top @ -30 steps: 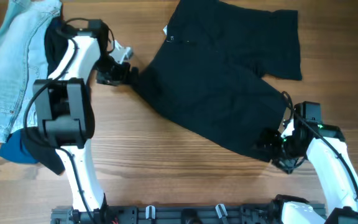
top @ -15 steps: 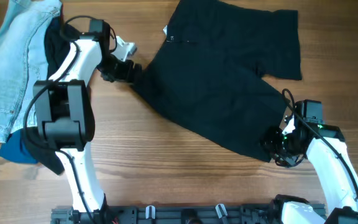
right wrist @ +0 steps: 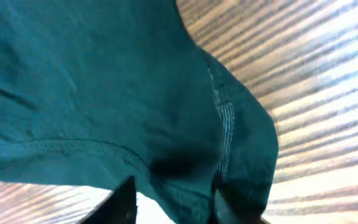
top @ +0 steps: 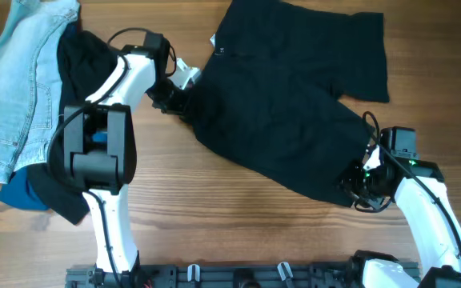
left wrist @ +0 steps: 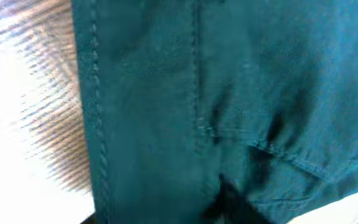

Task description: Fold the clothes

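Okay, black shorts (top: 286, 104) lie spread flat on the table (top: 238, 240), centre-right, with the long axis diagonal from upper left to lower right. The near edge follows that diagonal, with one gripper at each end. The left gripper (top: 181, 102) is at the upper-left end, touching the fabric edge. Its wrist view is all hem stitching plus a dark blur low down, so I cannot tell whether the jaws are together or apart. The right gripper (top: 352, 190) is at the lower-right corner. Its wrist view shows fingers (right wrist: 124, 202) on either side of a bunched corner, closing on the shorts. The rest of the fabric lies up and away from both grippers, so the fold likely goes toward the far edge. Light-blue jeans (top: 14, 88), another black garment (top: 74, 56) and a blue cloth (top: 18, 196) sit far left, apart from the shorts.
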`<action>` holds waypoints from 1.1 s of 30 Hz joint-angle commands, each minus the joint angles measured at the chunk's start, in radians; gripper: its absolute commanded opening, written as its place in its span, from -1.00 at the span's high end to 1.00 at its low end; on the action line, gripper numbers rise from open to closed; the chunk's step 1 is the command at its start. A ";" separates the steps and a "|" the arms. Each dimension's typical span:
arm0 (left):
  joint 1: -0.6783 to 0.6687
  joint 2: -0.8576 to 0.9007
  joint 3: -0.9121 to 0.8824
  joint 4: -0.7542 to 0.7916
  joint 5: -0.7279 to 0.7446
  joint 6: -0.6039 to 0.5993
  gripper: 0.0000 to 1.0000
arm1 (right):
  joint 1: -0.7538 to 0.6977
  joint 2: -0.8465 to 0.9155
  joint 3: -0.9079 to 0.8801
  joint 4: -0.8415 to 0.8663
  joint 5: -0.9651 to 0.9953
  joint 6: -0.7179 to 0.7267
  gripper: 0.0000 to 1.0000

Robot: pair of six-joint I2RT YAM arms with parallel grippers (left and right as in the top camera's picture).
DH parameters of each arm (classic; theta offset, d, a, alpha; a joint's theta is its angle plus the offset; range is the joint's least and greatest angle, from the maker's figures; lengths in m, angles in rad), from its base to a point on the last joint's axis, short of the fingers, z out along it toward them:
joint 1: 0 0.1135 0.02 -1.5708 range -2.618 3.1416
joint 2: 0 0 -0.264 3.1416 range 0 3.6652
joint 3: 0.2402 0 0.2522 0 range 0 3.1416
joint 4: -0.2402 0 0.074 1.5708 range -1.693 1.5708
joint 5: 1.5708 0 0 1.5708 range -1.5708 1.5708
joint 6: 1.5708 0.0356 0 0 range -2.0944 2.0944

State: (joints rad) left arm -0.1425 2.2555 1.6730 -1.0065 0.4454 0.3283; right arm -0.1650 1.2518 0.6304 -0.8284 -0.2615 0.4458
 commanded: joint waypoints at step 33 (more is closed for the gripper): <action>0.084 -0.640 -0.019 -0.202 -0.137 -0.263 0.92 | 0.005 -0.288 0.380 -0.480 -0.132 -0.050 0.91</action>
State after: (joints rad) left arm -0.0643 1.6760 1.6505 -1.1759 0.3378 0.0998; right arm -0.1642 1.0130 0.9905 -1.2858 -0.3855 0.4129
